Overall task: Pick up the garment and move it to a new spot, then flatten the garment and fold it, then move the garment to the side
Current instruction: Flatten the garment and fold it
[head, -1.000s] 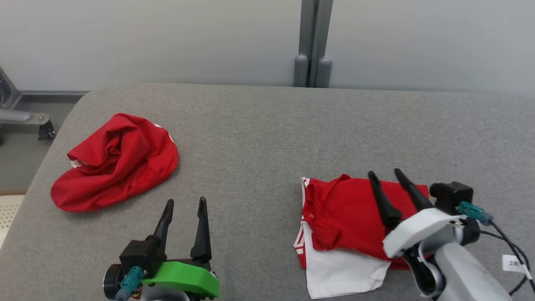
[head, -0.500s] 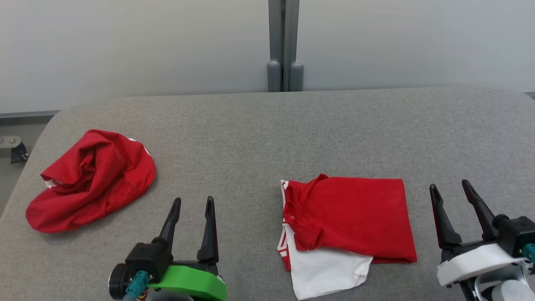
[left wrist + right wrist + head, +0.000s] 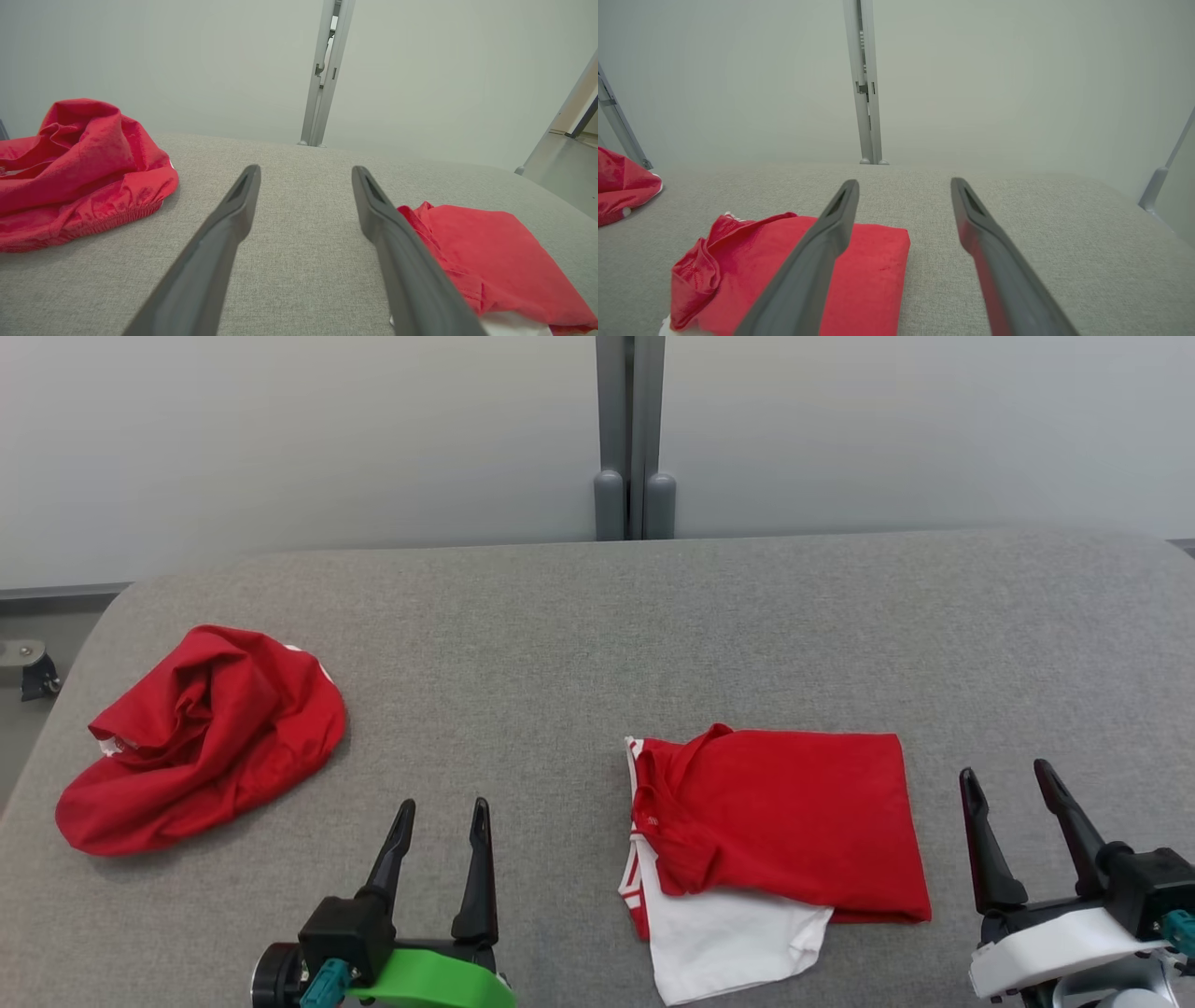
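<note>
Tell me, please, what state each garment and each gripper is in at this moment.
folded garment: folded flat on the table, a white part sticking out at its near edge.
crumpled garment: bunched in a heap, not folded, nothing touching it.
left gripper: open, holding nothing.
right gripper: open, holding nothing, beside the folded garment, apart from it.

You have a grey fabric-covered table (image 3: pixel 579 616) before you, its far corners rounded. A crumpled red garment (image 3: pixel 201 737) lies near its left edge. A folded red garment (image 3: pixel 784 821), white layer showing beneath, lies flat right of the middle, well apart from it.
</note>
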Tool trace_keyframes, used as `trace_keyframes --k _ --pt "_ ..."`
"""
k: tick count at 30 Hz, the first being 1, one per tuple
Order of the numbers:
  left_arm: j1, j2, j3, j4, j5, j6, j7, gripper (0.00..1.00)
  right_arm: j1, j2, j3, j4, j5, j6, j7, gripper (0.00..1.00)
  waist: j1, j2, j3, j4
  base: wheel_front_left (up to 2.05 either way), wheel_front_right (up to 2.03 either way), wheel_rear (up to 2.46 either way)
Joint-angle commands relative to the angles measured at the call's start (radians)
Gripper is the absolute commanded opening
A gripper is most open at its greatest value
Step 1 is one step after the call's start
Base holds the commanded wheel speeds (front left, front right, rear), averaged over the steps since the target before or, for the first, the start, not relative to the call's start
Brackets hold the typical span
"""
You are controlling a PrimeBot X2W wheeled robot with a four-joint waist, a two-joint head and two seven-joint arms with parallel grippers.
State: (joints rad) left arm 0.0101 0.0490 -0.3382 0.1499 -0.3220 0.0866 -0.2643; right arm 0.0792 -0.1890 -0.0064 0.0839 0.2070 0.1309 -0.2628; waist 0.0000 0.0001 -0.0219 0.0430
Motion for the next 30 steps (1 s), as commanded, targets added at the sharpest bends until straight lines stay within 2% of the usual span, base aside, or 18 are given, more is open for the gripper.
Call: trace_keyframes --k 1,2,9,15,22,30 --pt "-0.009 0.003 -0.002 -0.001 0.003 -0.007 0.0 1.0 -0.007 -0.004 0.013 0.009 -0.007 -0.001 -0.003 0.29 0.0 -0.0001 0.011 0.01 0.0 0.0 0.0" --pt "-0.016 0.003 -0.006 -0.001 0.004 -0.01 0.0 1.0 -0.017 -0.007 0.03 0.018 -0.005 -0.001 -0.003 0.0 0.0 -0.0001 0.018 0.018 0.0 0.0 0.0" --pt "-0.05 0.003 -0.027 0.001 0.0 -0.021 0.0 1.0 -0.105 -0.019 0.174 0.142 0.017 -0.001 0.007 0.0 0.0 -0.0001 0.071 0.09 0.0 0.0 0.0" --pt "-0.085 0.003 -0.064 0.003 0.007 -0.036 0.0 1.0 -0.222 -0.008 0.218 0.324 0.051 -0.001 0.002 0.0 0.0 -0.0001 0.134 0.174 0.0 0.0 0.0" --pt "-0.108 0.003 -0.072 0.007 -0.009 -0.029 0.0 1.0 -0.314 0.006 0.288 0.511 0.061 -0.001 -0.002 0.0 0.0 -0.0001 0.164 0.246 0.0 0.0 0.0" --pt "-0.104 0.003 -0.073 0.015 -0.016 -0.026 0.0 1.0 -0.337 0.042 0.435 0.527 0.104 -0.001 -0.003 0.0 0.0 -0.0001 0.15 0.278 0.0 0.0 0.0"
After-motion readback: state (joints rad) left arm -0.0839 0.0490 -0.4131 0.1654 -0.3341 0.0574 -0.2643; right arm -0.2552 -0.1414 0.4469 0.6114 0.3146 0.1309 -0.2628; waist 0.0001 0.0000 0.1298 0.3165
